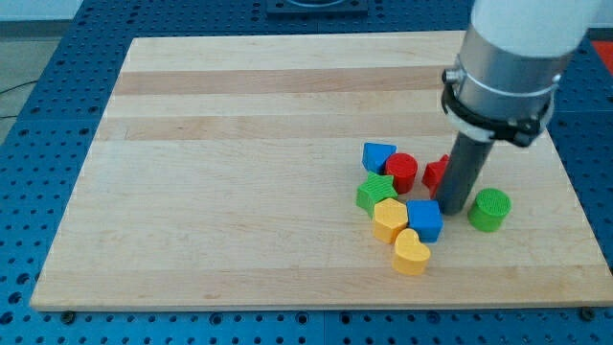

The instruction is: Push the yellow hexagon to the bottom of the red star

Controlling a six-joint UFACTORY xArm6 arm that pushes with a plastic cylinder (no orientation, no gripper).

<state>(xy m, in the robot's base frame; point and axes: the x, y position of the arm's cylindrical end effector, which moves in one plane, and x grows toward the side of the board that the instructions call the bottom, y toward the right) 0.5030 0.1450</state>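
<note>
Tip: you are seeing my tip (453,210) sitting on the wooden board (239,172), at the lower end of a plain dark rod with nothing on it to spread or pinch; it is holding no block.
Tip and neighbours: the blue cube (424,219) is lying just beside my tip at its 8 o'clock; the green cylinder (489,209) is sitting near it at 3 o'clock.
Yellow hexagon: you are finding the yellow hexagon (390,218) in the cluster right of the board's middle, touching the blue cube on the cube's 9 o'clock side.
Red star: the red star (437,173) is showing only partly, the rod covering its right part; it is standing at about 1 o'clock from the yellow hexagon, apart from it.
Yellow heart: the yellow heart (411,252) is lying at 5 o'clock from the hexagon, close against it.
Green star: the green star (375,193) is touching the hexagon at its 11 o'clock.
Red cylinder: the red cylinder (401,172) is standing just left of the red star.
Blue block: a blue block (378,156), shape unclear, is sitting at the cluster's 11 o'clock corner.
</note>
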